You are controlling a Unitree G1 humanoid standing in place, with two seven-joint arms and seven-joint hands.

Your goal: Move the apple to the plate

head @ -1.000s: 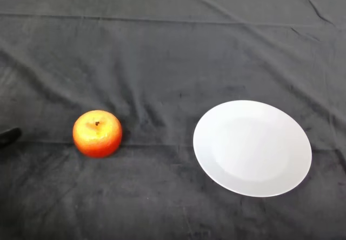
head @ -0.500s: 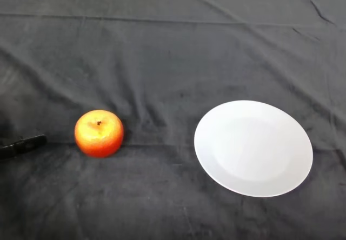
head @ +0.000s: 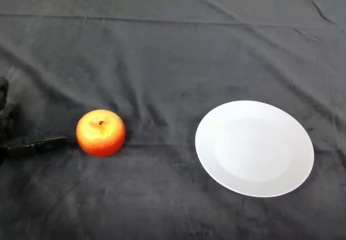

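Observation:
A red and yellow apple stands on the dark cloth at the left, stem up. A white plate lies empty at the right, a little over half a plate's width from the apple. My left hand comes in at the left edge. One straight black finger reaches along the cloth, its tip just short of the apple's left side. Another part of the hand shows higher at the edge. The hand is open and holds nothing.
The dark cloth covers the whole table and lies in creases behind the apple and plate. The table's far edge runs along the top of the view.
My left hand has come in from the left edge, and its finger now reaches almost to the apple. The apple and plate stay where they were.

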